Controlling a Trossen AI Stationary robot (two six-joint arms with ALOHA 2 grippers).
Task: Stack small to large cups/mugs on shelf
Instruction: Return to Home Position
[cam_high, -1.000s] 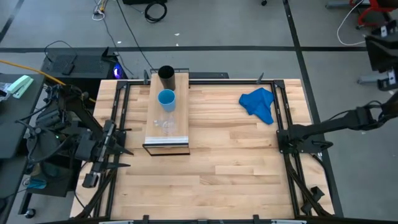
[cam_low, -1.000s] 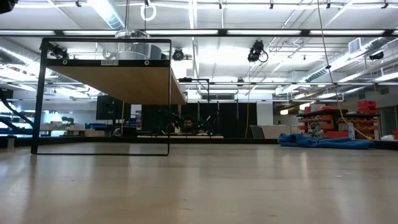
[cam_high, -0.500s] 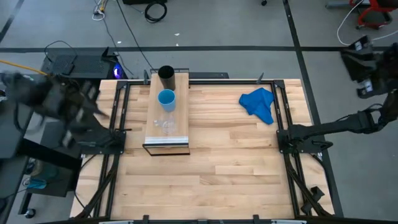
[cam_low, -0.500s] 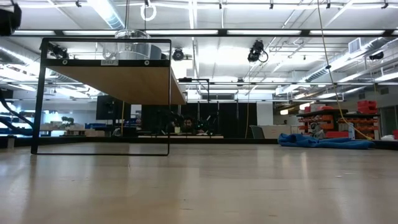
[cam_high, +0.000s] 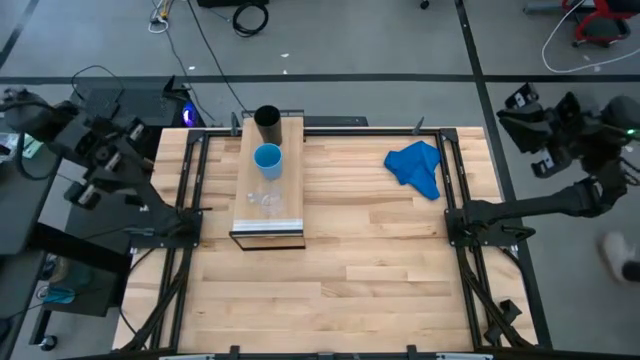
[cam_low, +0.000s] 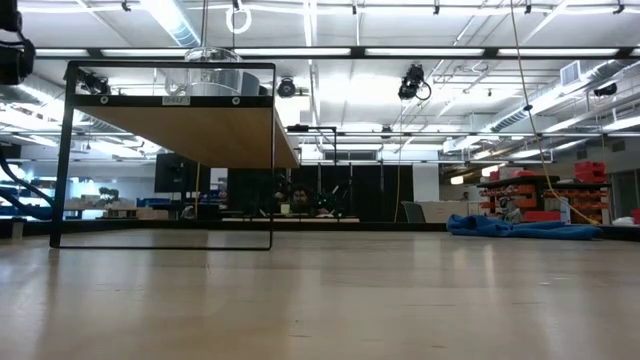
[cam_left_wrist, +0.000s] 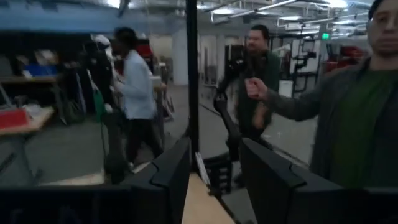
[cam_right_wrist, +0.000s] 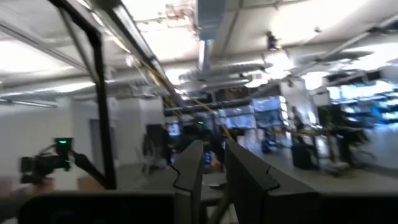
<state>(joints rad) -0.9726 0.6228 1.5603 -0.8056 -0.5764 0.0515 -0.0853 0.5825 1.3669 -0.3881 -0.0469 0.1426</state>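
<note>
Altogether three cups line the one long light-wood shelf (cam_high: 288, 215): black cylindrical cup (cam_high: 267, 119) rearmost, bright-blue cup (cam_high: 268, 159) mid, small clear glass cup (cam_high: 262, 199) frontmost. Off the table's sides, left gripper (cam_left_wrist: 216, 149) gapes empty and right gripper (cam_right_wrist: 213, 149) is narrowly parted.

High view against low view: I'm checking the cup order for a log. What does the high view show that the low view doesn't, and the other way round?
Only the high view: the blue cup and black cup in line beyond the clear glass cup on the shelf top, and where the left arm and right arm sit, off the table's sides. Only the low view: the shelf's underside and the lit room behind. Both: the shelf, the glass cup at its near end, the blue cloth.
</note>
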